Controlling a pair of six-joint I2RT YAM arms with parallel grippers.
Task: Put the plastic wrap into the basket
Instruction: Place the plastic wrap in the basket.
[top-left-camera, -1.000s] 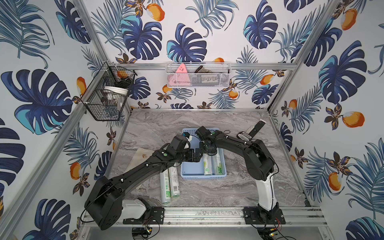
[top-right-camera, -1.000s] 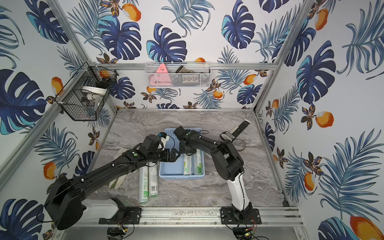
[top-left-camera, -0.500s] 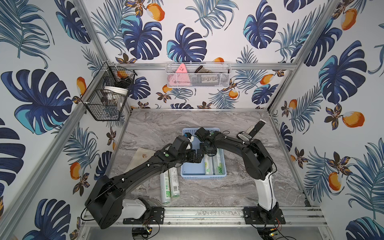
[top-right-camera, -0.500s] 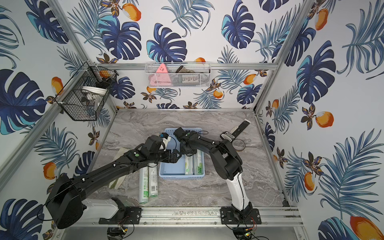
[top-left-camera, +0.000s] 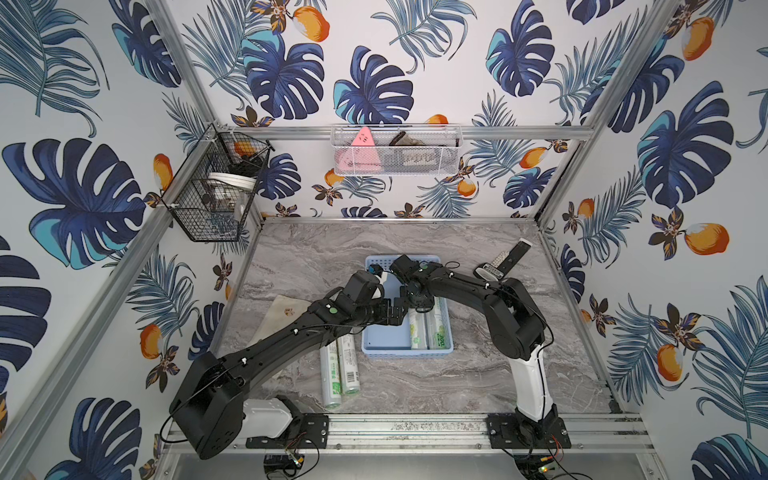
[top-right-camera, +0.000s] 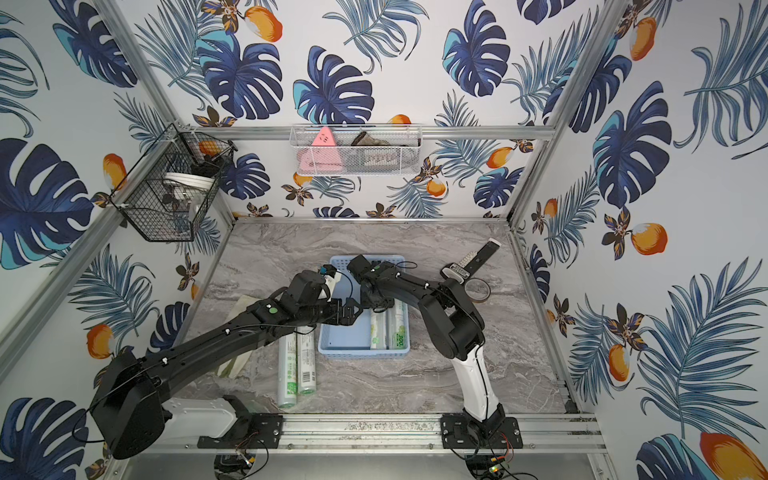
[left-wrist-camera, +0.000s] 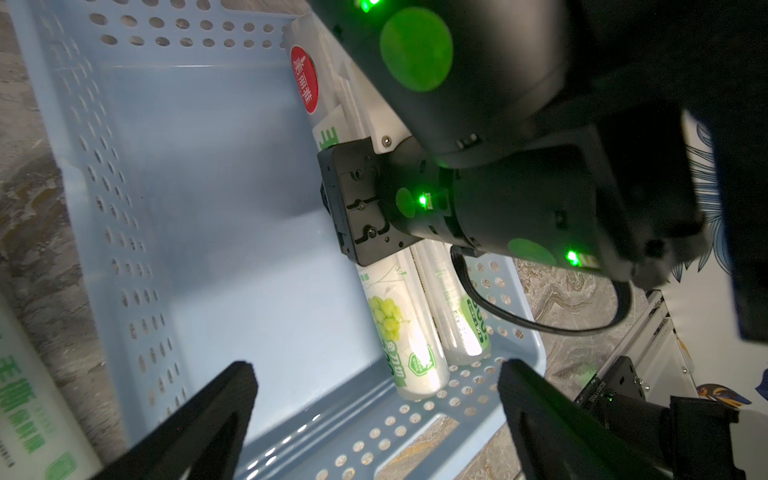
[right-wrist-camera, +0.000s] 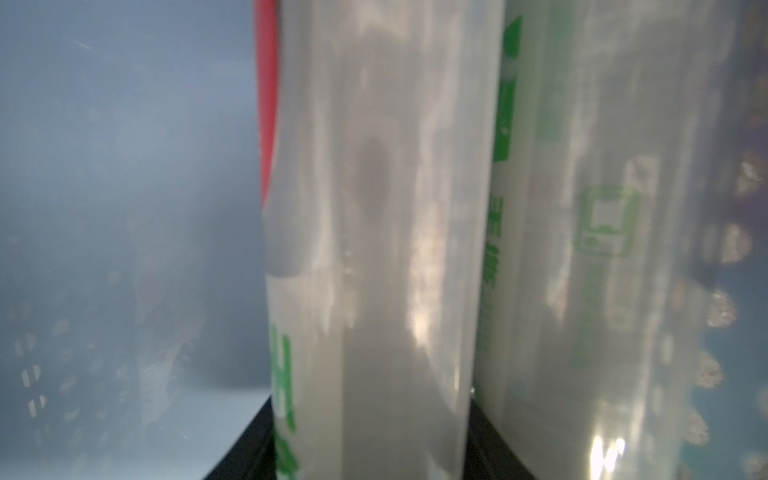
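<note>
Right tool around roll inside basket

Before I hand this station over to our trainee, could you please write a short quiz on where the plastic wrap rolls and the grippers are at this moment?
1. How many plastic wrap rolls lie inside the blue basket?
2. True or false: the left gripper is shut on a roll.
3. Where do the other rolls lie? A) on the table beside the basket; B) in the black wire basket; C) in the white mesh basket.
Key: 1) two, side by side; 2) false, its jaws stand open and empty; 3) A.
</note>
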